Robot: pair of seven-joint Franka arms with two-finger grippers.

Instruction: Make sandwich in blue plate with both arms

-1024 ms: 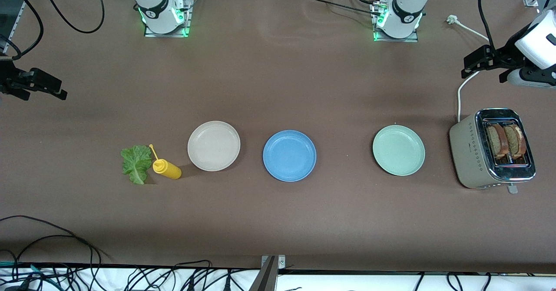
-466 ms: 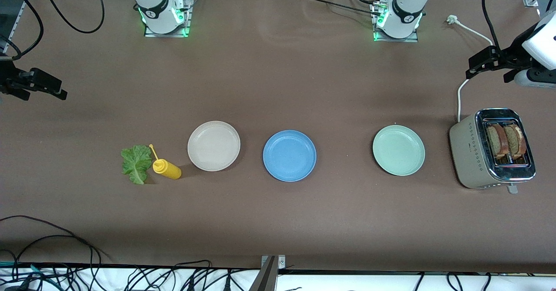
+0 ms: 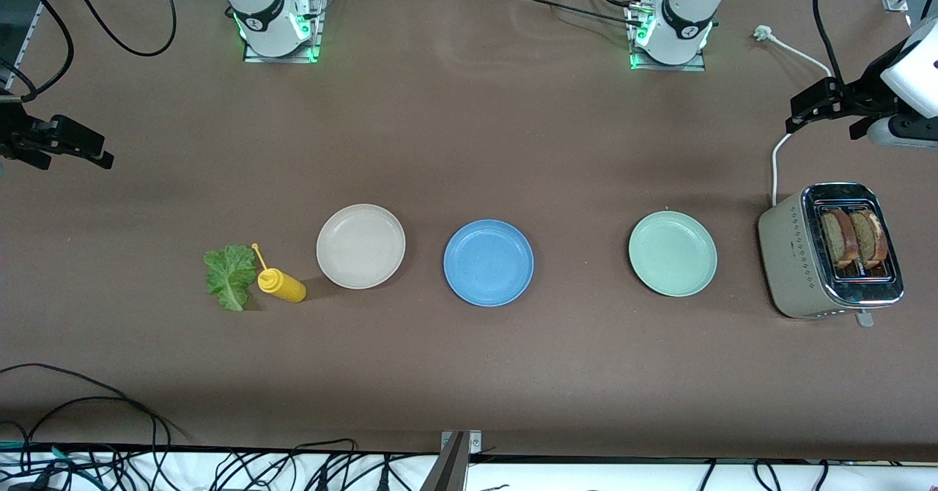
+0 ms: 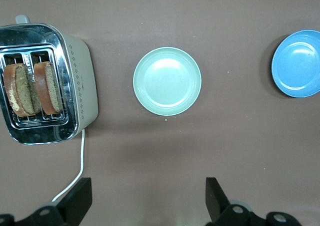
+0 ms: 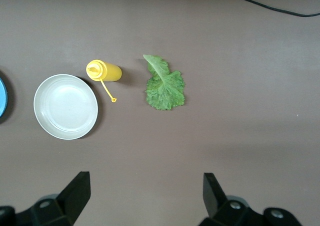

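The blue plate (image 3: 489, 262) (image 4: 297, 63) sits bare mid-table between a beige plate and a pale green plate. No sandwich is in view. Two brown toast slices (image 3: 854, 240) (image 4: 32, 89) stand in the toaster's slots. A green lettuce leaf (image 3: 229, 277) (image 5: 164, 85) lies flat toward the right arm's end. My left gripper (image 3: 822, 127) (image 4: 148, 186) hangs open and holds nothing, over the table beside the toaster's cord. My right gripper (image 3: 73, 161) (image 5: 145, 180) hangs open, also with nothing in it, over bare table at the right arm's end.
A yellow squeeze bottle (image 3: 281, 284) (image 5: 104, 71) lies beside the lettuce. The beige plate (image 3: 360, 246) (image 5: 65, 107) and the pale green plate (image 3: 673, 253) (image 4: 167, 81) flank the blue one. The toaster (image 3: 799, 264) (image 4: 82, 86) stands at the left arm's end, its white cord (image 3: 775, 161) trailing.
My left gripper drew a little toward the left arm's end of the table a second ago, then held still. The right gripper barely moved. Nothing on the table shifted.
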